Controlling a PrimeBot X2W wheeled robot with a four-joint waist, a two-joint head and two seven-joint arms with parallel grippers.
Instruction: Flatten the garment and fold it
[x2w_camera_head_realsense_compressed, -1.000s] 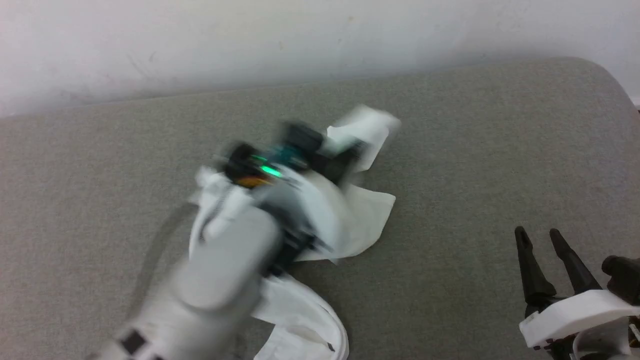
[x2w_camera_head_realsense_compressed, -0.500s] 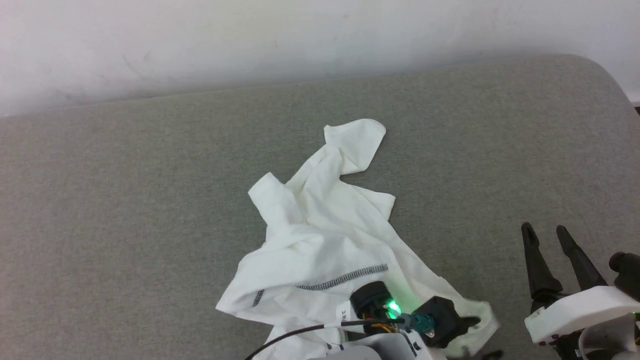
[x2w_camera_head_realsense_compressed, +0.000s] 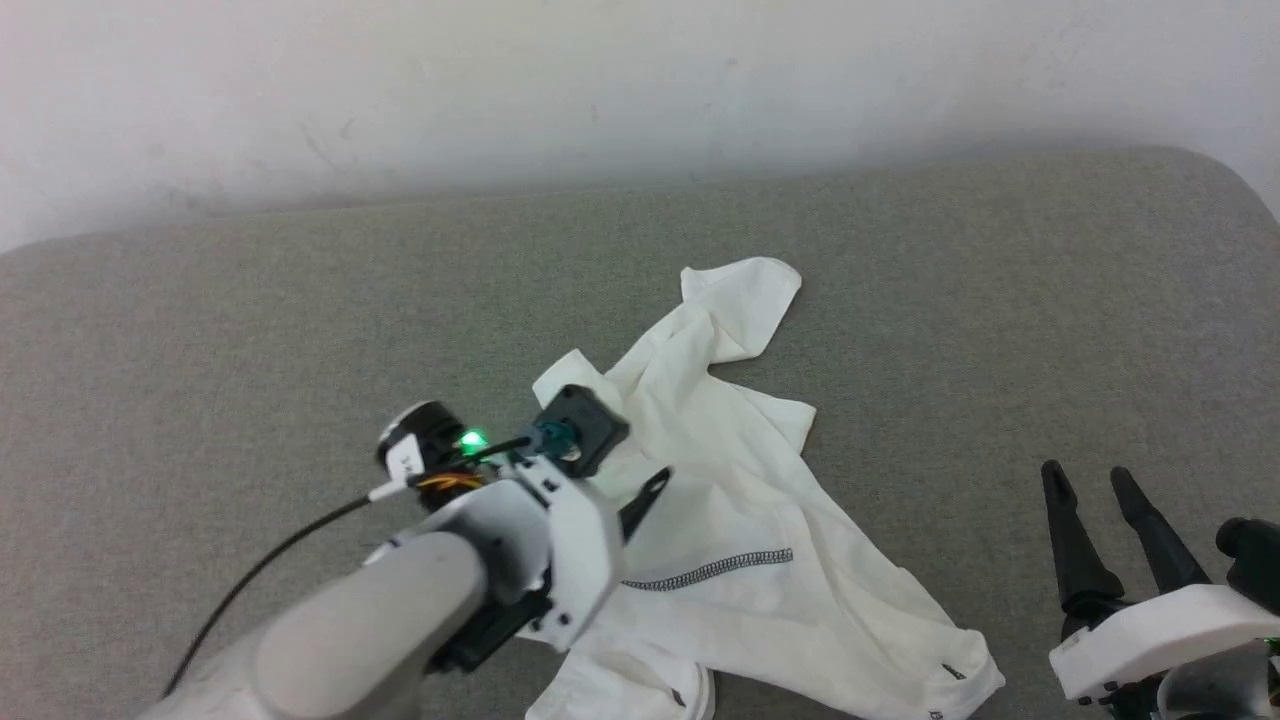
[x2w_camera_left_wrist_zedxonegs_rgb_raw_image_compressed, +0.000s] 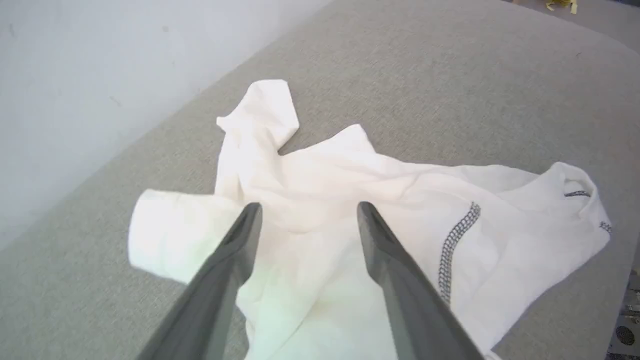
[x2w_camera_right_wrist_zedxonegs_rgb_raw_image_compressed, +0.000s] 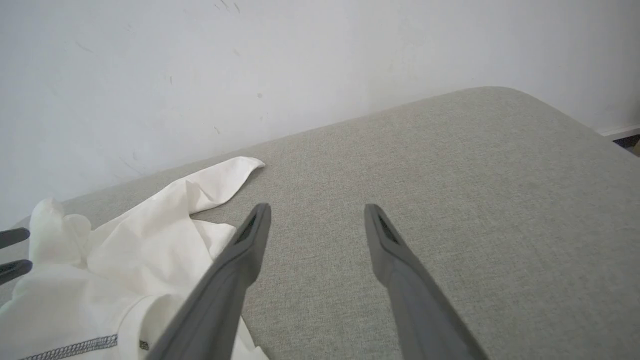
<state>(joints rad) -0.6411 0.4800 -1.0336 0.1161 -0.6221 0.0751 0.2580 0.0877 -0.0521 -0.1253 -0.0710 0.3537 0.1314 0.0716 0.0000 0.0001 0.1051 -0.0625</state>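
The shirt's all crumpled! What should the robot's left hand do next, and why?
Probably lower the open left gripper and pinch the folded-over flap of the white thin-fabric shirt, since it lies bunched by the fingers on the grey fabric surface.

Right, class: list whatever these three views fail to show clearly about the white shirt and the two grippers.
Head view: the pale left forearm covers the near-left part of the white long-sleeved thin fabric shirt; the bottom edge cuts its lowest fold.
Head view: dark marks at the shirt's hem are too small to read.
Right wrist view: the left and bottom edges cut the shirt off.
Head view: the frame corner crops the right gripper's body.
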